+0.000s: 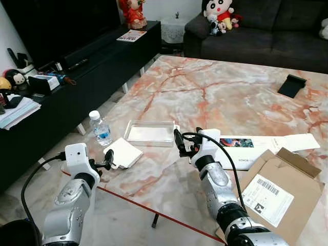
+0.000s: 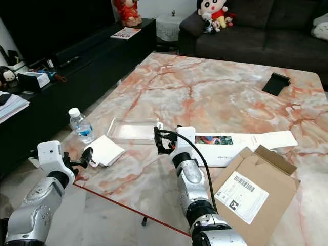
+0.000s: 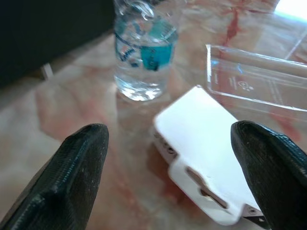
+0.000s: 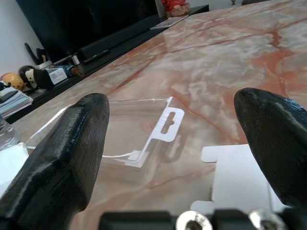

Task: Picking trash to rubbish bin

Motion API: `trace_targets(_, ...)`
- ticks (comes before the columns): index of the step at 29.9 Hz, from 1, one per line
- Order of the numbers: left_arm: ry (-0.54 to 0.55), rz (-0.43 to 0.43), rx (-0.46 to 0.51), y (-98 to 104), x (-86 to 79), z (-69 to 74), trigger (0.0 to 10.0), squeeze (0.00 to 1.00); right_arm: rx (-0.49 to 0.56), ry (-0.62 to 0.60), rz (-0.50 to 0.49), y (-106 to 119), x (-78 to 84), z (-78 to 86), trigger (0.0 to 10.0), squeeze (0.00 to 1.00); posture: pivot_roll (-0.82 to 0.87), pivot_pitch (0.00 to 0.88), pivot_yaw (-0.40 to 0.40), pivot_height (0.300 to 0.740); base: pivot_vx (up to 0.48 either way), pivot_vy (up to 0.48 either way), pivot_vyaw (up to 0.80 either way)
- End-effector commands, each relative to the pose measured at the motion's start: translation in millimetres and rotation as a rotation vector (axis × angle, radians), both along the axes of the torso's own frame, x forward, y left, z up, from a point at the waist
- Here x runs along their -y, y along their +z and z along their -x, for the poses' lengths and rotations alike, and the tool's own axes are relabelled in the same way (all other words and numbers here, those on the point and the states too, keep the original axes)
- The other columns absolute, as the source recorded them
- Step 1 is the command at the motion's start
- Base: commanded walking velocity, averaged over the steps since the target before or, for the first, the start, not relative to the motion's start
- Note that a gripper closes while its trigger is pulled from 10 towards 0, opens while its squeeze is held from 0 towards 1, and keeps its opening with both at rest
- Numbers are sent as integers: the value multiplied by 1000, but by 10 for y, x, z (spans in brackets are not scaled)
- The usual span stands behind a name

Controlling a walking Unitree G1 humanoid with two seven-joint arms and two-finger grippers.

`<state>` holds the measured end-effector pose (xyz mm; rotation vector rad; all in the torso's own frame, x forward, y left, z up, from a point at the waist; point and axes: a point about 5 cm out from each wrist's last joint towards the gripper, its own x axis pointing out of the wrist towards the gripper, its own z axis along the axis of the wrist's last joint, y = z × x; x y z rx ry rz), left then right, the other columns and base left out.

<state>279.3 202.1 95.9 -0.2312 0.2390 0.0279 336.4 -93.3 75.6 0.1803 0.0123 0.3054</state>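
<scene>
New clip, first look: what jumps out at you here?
The big pink-veined marble table strewn with packaging: a clear plastic tray, a white box and a water bottle near its left corner, an open cardboard box on the right. Both grippers are open, the left gripper at the white box, the right gripper facing the tray.

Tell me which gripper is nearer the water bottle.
Left. The left gripper hovers just short of the water bottle, beside the white box; the right gripper sits just right of the clear tray.
</scene>
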Motion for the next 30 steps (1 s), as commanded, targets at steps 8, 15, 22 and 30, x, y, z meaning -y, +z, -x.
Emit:
trace_targets(8,4,-2,-86,-128,-45,35,10000,0,0,18,5,5,-34,-1,10000,0,72,0,65,740,0,0,0)
trace_targets(15,-15,-5,-104,-134,40,-54,10000,0,5,10,3,9,-21,1,10000,0,59,0,76,740,0,0,0)
trace_targets(22,-36,-4,-116,-139,140,-174,10000,0,5,-1,6,-7,18,12,10000,0,38,0,83,740,0,0,0)
trace_targets(30,-64,-3,-132,-155,240,-244,10000,0,7,-6,5,-8,27,14,10000,0,25,0,90,740,0,0,0)
